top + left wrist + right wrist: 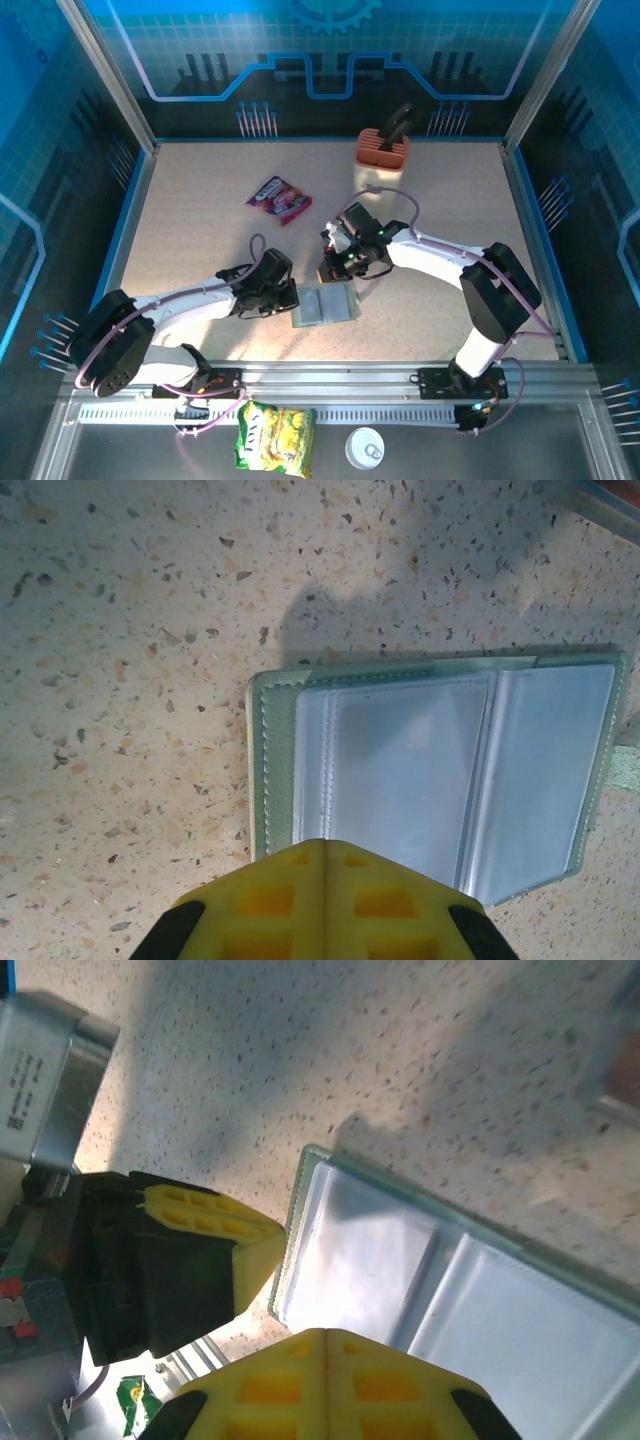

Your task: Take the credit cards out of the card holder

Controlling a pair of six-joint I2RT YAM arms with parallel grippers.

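card holder (325, 305): open flat on the desk (200, 200), near front | left fingers (300, 880): pressed together at its edge | right fingers (290, 1370): pressed together over it, holding nothing | progress: 2 pockets (400, 770) look pale, maybe already empty; cannot tell what remains

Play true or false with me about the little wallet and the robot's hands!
1. The card holder lies open on the table. True.
2. The left gripper is wide open. False: its jaws are shut, at the holder's edge.
3. The right gripper is shut. True.
4. The snack packet lies on the card holder. False: it lies apart, farther back on the table.
5. The knife block stands near the table's back edge. True.
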